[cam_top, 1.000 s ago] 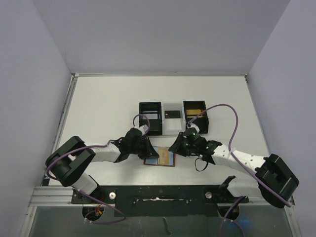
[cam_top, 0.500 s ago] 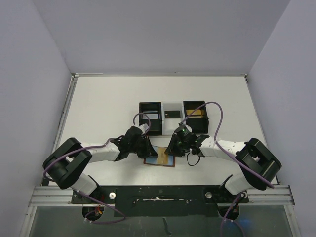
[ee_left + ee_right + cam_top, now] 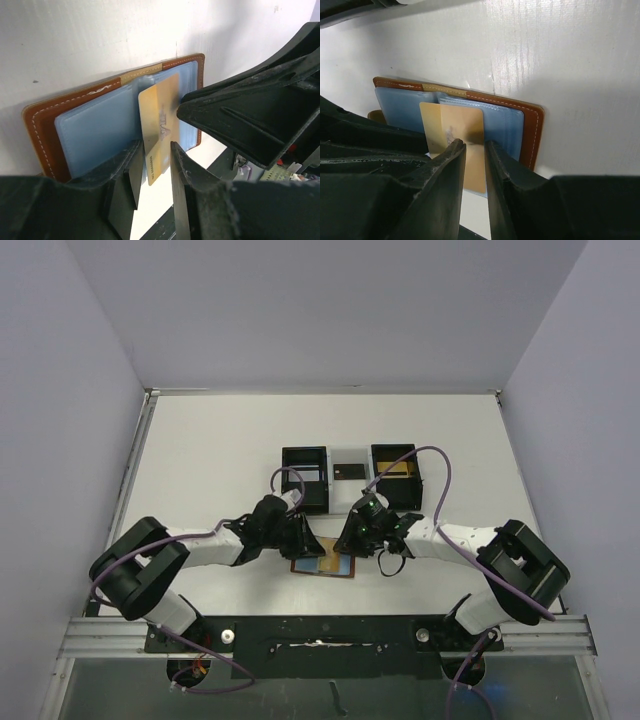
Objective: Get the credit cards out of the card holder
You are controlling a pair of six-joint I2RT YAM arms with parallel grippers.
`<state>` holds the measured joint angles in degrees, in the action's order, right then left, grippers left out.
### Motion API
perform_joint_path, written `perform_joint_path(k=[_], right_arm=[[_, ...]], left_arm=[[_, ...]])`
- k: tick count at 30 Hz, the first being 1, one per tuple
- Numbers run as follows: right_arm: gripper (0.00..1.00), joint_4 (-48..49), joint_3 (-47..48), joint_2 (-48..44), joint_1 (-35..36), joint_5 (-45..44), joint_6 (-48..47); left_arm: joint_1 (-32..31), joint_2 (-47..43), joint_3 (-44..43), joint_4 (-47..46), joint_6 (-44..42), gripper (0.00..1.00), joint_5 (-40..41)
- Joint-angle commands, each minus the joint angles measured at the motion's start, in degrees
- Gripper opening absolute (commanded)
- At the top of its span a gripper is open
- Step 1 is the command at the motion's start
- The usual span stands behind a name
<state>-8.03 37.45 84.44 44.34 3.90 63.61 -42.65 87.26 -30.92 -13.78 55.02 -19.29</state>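
Observation:
The card holder [image 3: 306,567] lies open on the table, brown leather with blue-grey pockets [image 3: 95,130] [image 3: 532,125]. One gold credit card [image 3: 160,117] [image 3: 462,120] [image 3: 331,558] sticks partway out of a pocket, flat on the holder. My left gripper [image 3: 308,540] [image 3: 155,147] hangs over the card's free end, jaws a little apart, nothing pinched. From the other side my right gripper [image 3: 347,543] [image 3: 474,145] is also narrowly open, with the card's face showing through the gap. Its fingertips [image 3: 182,107] reach the card's edge.
A black-and-white three-compartment tray [image 3: 350,502] stands just behind the holder. A small black card [image 3: 349,471] lies in its middle part and a gold card [image 3: 395,468] in its right one. Both arms crowd the near middle of the table.
My left gripper's jaws have parted from shut to slightly open over the card. The right arm swung in toward the holder a second ago and has since held still.

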Motion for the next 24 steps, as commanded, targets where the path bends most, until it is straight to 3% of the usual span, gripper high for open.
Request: perform_joint_path(k=[1, 10, 24], right_arm=[[0.25, -0.2, -1.9, 1.4, 0.5, -0.5, 0.4], [0.24, 2.8, -4.8, 0.6, 0.4, 0.3, 2.5], [0.24, -2.4, -0.9, -2.0, 0.7, -2.8, -1.2]], left_arm=[[0.2, 1.2, 1.3, -8.0, 3.0, 0.27, -2.9], [1.3, 1.5, 7.1, -15.9, 8.5, 0.28, -1.5], [1.3, -1.0, 4.7, -10.9, 5.9, 0.28, -1.1]])
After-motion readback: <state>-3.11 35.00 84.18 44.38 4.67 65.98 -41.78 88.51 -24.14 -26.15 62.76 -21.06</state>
